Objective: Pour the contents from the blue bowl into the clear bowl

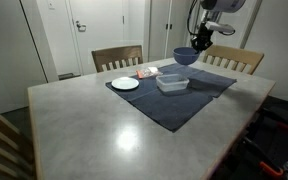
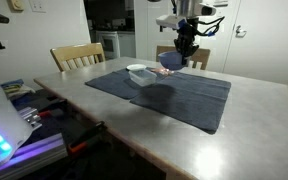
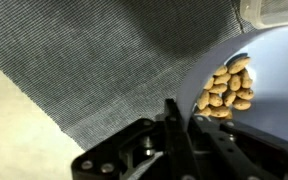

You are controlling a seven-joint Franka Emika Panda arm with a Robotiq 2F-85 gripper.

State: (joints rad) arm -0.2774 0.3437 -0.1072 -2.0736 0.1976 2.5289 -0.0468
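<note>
My gripper [image 1: 198, 42] is shut on the rim of the blue bowl [image 1: 186, 57] and holds it in the air above the dark mat, just beyond the clear bowl [image 1: 172, 84]. In an exterior view the blue bowl [image 2: 171, 61] hangs to the right of the clear bowl [image 2: 139, 73]. In the wrist view my gripper [image 3: 184, 125] pinches the blue bowl's rim [image 3: 269, 95], and a heap of peanuts [image 3: 228, 87] lies inside it. A corner of the clear bowl [image 3: 274, 12] shows at the top right.
A dark mat [image 1: 174, 100] covers the far part of the grey table [image 1: 94, 125]. A white plate [image 1: 125, 84] and a small red-and-white packet [image 1: 147, 72] lie on the mat. Wooden chairs [image 1: 117, 58] stand behind the table.
</note>
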